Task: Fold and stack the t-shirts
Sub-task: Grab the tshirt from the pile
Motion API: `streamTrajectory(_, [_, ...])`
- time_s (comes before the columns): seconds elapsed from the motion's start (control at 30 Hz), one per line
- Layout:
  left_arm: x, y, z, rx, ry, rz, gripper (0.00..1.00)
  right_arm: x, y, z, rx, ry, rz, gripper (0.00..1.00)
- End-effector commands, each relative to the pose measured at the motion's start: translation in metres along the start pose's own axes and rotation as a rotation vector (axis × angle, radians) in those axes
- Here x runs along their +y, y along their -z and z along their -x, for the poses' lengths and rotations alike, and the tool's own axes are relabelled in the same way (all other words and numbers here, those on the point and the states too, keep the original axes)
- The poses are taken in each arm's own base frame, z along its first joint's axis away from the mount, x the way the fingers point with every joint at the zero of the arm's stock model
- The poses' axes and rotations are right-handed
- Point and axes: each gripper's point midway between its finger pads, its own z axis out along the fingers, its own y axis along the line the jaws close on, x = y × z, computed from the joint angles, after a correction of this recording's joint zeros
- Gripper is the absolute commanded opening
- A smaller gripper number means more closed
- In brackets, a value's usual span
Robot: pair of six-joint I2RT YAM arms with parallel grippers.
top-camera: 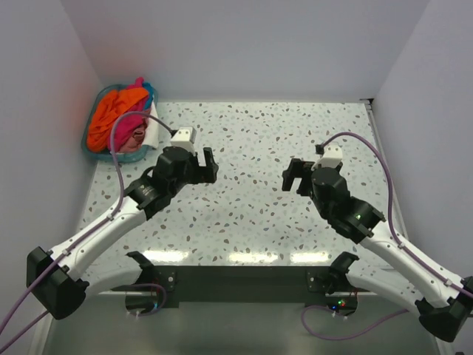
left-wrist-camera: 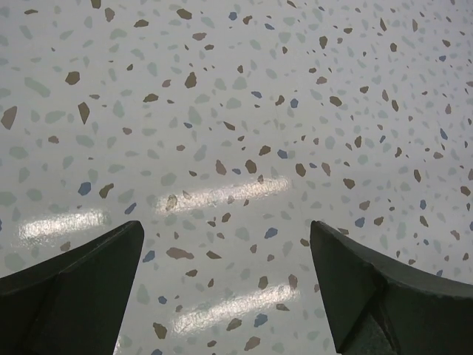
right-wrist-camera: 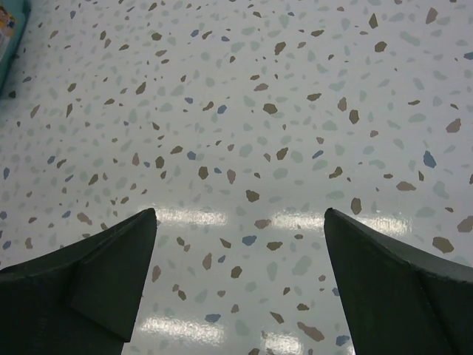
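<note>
The t-shirts lie bunched in the teal basket (top-camera: 92, 144) at the table's far left corner: a bright orange one (top-camera: 106, 118) on top, a magenta-pink one (top-camera: 133, 129) beside it, a bit of white cloth (top-camera: 151, 133) at the right rim. A bit of a blue shirt shows at the basket's right side. My left gripper (top-camera: 207, 166) is open and empty above the bare table, right of the basket. My right gripper (top-camera: 292, 176) is open and empty over the table's middle right. Both wrist views show only speckled tabletop between my fingers (left-wrist-camera: 89, 288) (right-wrist-camera: 96, 285).
The speckled terrazzo table (top-camera: 251, 133) is walled by white panels at the back and both sides. A sliver of the teal basket (right-wrist-camera: 11, 29) shows at the top left of the right wrist view. A dark bar (top-camera: 236, 277) runs along the near edge between the arm bases.
</note>
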Motion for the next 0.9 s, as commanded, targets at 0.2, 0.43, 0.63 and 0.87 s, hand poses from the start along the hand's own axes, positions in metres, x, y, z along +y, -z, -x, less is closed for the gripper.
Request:
streamTrajectory(0.2, [0.014, -0.010, 0.066, -0.139, 0.064, 0.175, 1.00, 0.007, 0.007, 0.001, 0.027, 0.060, 0.055, 0.99])
streamTrajectory(0.43, [0.116, -0.024, 0.147, -0.271, 0.228, 0.466, 0.97, 0.031, 0.003, -0.014, 0.131, 0.084, 0.152, 0.99])
streamTrajectory(0.63, [0.219, -0.018, 0.192, -0.378, 0.335, 0.745, 0.92, 0.052, -0.001, -0.023, 0.176, 0.065, 0.241, 0.99])
streamTrajectory(0.87, [0.307, -0.028, 0.190, -0.373, 0.421, 0.919, 0.83, 0.063, -0.004, -0.028, 0.206, 0.079, 0.282, 0.99])
